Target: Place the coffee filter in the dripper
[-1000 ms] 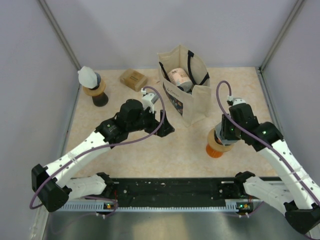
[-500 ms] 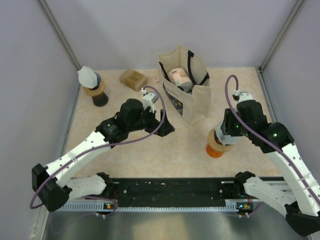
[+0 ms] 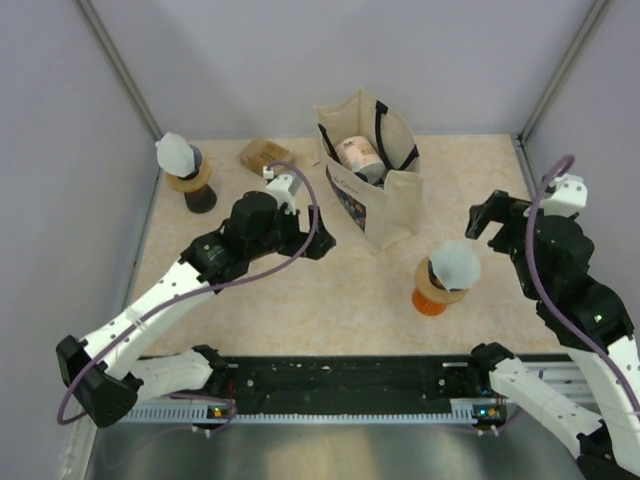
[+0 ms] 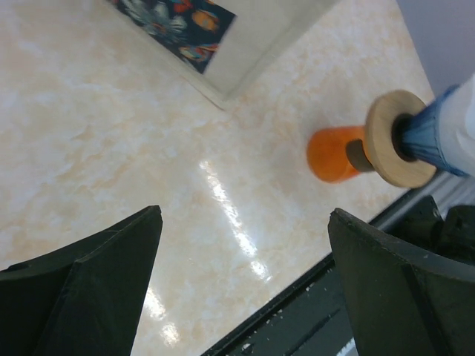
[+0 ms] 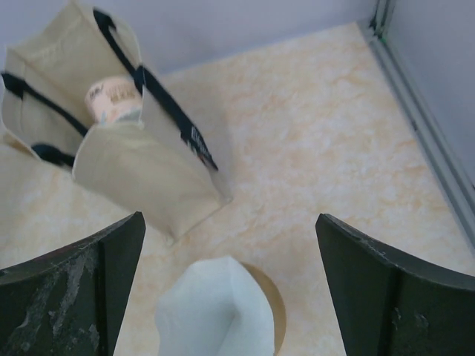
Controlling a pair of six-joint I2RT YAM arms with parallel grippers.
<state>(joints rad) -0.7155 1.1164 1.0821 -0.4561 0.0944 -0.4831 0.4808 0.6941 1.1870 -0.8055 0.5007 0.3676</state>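
A white paper coffee filter sits point-down in the dripper, which has an orange base and a wooden collar, right of centre. My right gripper hangs open just up and right of it, touching nothing. In the right wrist view the filter lies low between the wide-apart fingers, with the collar behind it. My left gripper is open and empty over the middle of the table. Its wrist view shows the dripper on the right, with the filter at the frame edge.
A cream tote bag with a patterned roll inside stands at the back centre. A second dripper on a black base carries its own white filter at back left. A brown box lies behind my left arm. Grey walls close in the table.
My right gripper has opened, let go of the filter and drawn back up and to the right. The filter stays in the dripper. My left arm has shifted slightly left.
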